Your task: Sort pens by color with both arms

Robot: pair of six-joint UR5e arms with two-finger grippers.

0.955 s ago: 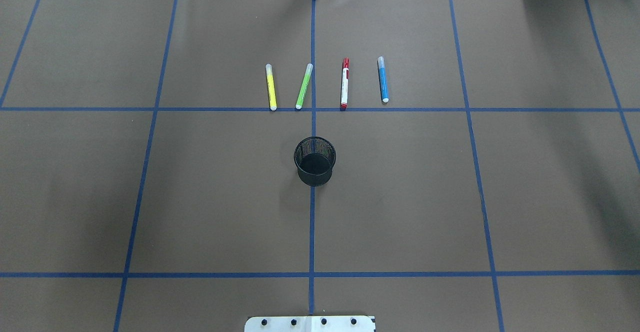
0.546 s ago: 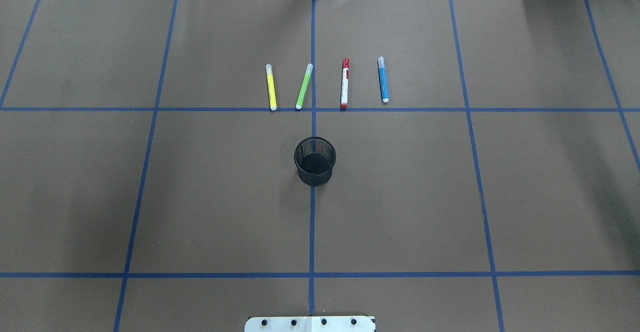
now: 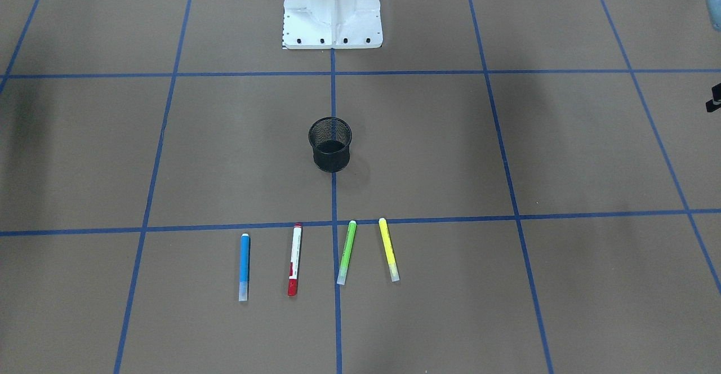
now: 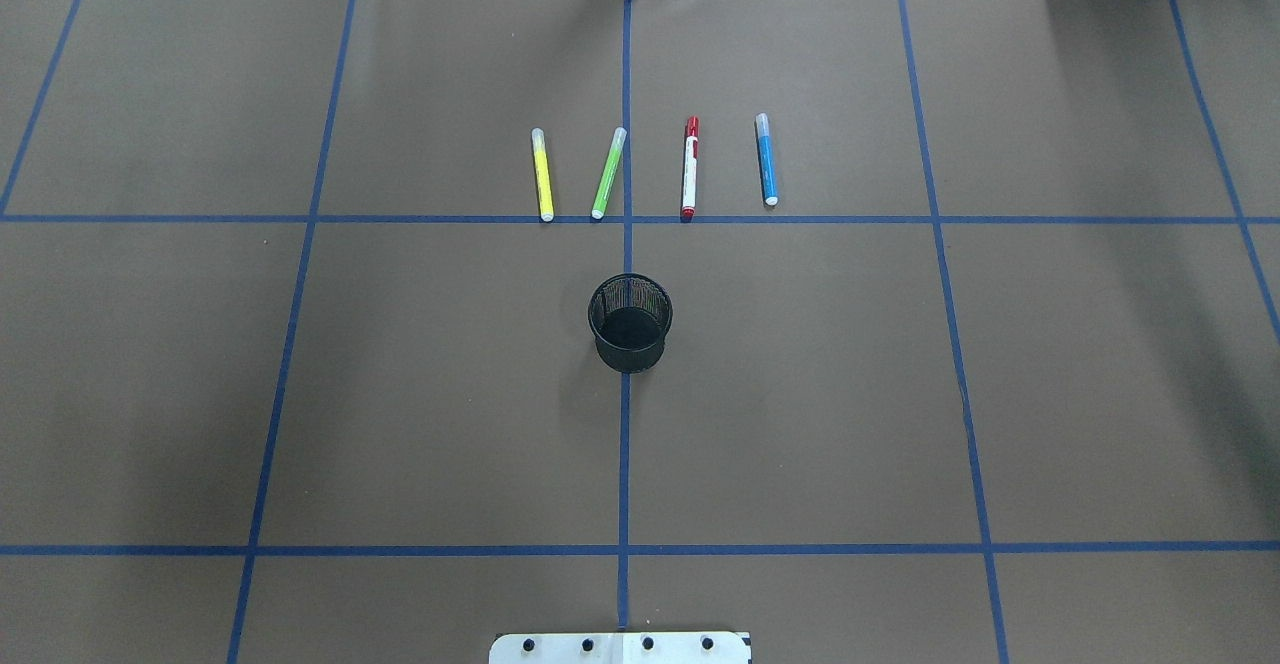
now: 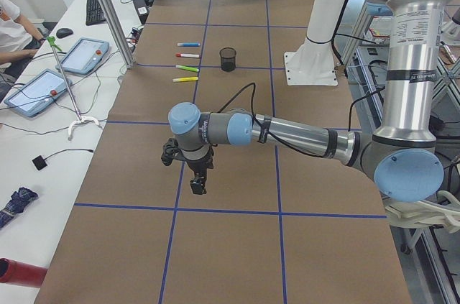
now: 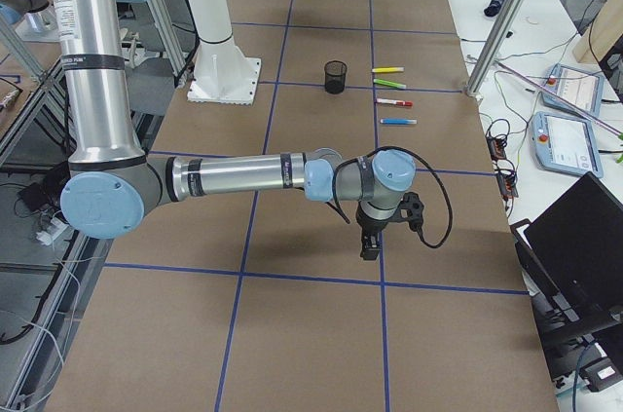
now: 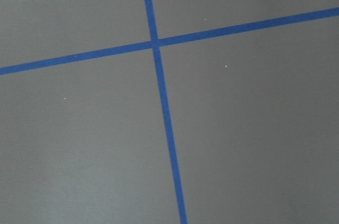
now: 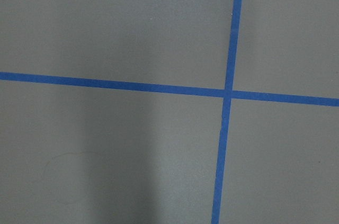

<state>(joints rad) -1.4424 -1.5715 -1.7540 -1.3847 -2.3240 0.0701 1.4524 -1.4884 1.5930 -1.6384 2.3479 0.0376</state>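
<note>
Left gripper (image 5: 195, 188) and right gripper (image 6: 369, 250): jaw spacing can't be made out. White pedestal base (image 4: 620, 648) cut off at overhead view's 6 o'clock edge.

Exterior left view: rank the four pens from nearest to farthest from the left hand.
From the left hand:
1. yellow pen, near end of the row.
2. green pen, next along.
3. red pen, third, level with the cup.
4. blue pen, far end of the row.
</note>
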